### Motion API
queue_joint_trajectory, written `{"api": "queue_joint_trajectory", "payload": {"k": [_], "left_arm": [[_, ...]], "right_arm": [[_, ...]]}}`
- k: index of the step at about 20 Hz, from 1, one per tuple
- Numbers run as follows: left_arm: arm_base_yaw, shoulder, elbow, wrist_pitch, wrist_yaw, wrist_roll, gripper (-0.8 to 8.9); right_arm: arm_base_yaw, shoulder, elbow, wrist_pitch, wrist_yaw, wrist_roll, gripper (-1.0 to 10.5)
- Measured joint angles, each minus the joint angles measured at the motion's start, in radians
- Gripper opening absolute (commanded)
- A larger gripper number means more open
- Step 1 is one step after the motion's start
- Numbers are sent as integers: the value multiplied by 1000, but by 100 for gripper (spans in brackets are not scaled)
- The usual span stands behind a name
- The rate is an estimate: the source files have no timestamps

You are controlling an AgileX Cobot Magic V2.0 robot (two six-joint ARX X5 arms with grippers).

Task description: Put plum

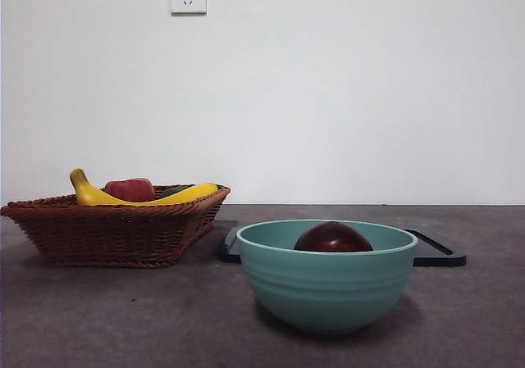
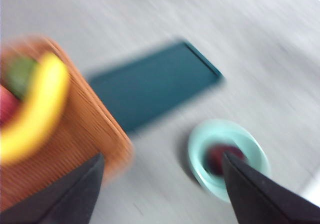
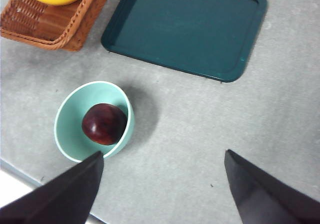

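Both grippers hang high on either side of the teal bowl, left gripper and right gripper spread wide, empty. Plum sits inside the bowl.

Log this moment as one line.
dark maroon plum in teal bowl | left claw open, empty | right claw open, empty

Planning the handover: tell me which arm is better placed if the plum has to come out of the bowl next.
Probably right: its open gripper hangs steady to the right of the plum in the teal bowl. The left gripper, also open, gives a motion-blurred view nearer the basket.
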State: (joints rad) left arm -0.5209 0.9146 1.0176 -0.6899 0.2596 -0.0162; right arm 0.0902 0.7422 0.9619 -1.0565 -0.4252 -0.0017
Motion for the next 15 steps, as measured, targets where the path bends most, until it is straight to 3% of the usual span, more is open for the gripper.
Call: {"api": "queue_joint_trajectory", "payload": {"k": [6, 15], "left_arm": [[0, -111, -232, -21, 212, -11, 374], [0, -111, -235, -23, 230, -12, 374]], "right_arm": [[0, 0, 0, 0, -22, 0, 387], [20, 7, 0, -1, -55, 6, 386]]}}
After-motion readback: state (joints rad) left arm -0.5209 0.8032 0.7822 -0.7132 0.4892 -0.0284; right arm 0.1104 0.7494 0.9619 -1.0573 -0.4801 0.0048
